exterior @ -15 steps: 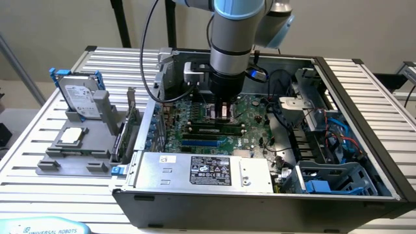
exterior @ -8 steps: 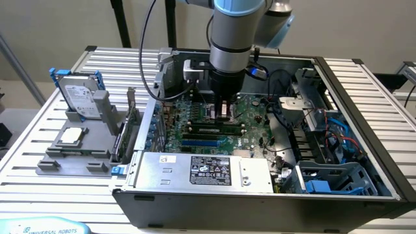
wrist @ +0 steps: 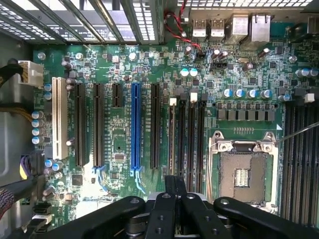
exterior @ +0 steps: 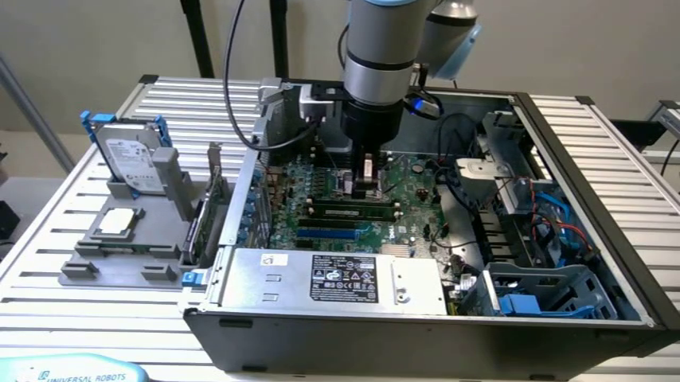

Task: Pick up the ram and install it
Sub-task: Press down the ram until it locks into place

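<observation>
Exterior view: we see the ram (exterior: 354,211) seated mid-frame on the motherboard (exterior: 318,227), gripper (exterior: 367,189) just above, jaws closed, holding nothing | Wrist view: we see the empty processor socket (wrist: 242,178).

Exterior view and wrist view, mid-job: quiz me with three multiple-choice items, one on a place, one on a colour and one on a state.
1. Where does the gripper stand?
A. Over the hard drive outside the case
B. Over the motherboard inside the case
C. Over the power supply

2. What colour is the one coloured long expansion slot among the black ones?
A. Red
B. Blue
C. Yellow

3. How is the processor socket?
A. Empty
B. Covered by a cooler
C. Hidden under cables

Answers:
1 B: the gripper hangs low over the green motherboard.
2 B: the blue expansion slot stands between black slots.
3 A: the processor socket lies bare within its metal frame.
</observation>
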Robot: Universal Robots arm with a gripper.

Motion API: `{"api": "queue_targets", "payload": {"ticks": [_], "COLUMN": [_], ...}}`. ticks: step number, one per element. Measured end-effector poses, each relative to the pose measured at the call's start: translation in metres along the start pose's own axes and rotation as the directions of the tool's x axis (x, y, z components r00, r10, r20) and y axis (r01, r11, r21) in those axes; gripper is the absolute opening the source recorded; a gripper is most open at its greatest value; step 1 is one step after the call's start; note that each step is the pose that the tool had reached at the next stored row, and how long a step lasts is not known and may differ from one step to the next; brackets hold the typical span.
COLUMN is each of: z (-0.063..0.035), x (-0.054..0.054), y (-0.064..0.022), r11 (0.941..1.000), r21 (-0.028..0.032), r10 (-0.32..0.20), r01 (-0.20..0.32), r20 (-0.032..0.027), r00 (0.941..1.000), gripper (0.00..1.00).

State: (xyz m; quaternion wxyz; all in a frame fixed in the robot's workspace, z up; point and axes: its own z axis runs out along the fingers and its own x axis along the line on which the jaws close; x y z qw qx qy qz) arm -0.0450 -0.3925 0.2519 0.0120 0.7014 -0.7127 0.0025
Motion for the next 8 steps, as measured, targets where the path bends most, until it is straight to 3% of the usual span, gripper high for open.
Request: {"api": "queue_targets", "payload": {"ticks": [8], "z": [-0.0005], "x": [0.0000], "y": [0.0000], "r11": [1.0000], "r21": [0.0000], "r10": [0.000], "r01": [0.000], "r20": [0.0000], "r00": [1.0000], "gripper": [0.11]}}
